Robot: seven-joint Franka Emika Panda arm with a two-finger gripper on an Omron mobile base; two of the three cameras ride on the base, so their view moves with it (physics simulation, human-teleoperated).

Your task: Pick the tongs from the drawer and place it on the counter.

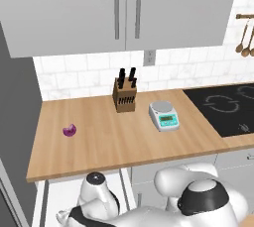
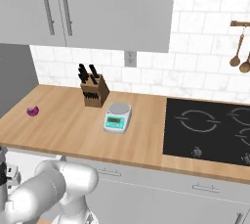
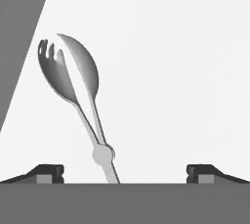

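We see the counter (image 1: 124, 137) across the middle of both base views, carrying a knife block (image 1: 124, 94), a scale (image 1: 164, 115) and a small purple thing (image 1: 69, 130) at the left. The cooktop (image 2: 210, 130) sits at the right.

Below it, at the lower left of the left base view, the drawer (image 1: 57, 191) stands open, and the arm reaches down into it.

In the hand view the tongs (image 3: 78, 91) lie on the white drawer floor, left of centre, head toward the upper left. The gripper (image 3: 125, 171) hovers over them with its 2 tips spread wide, holding nothing.

We judge this the approach to the grasp: next, lower, shift left over the handle, and close.
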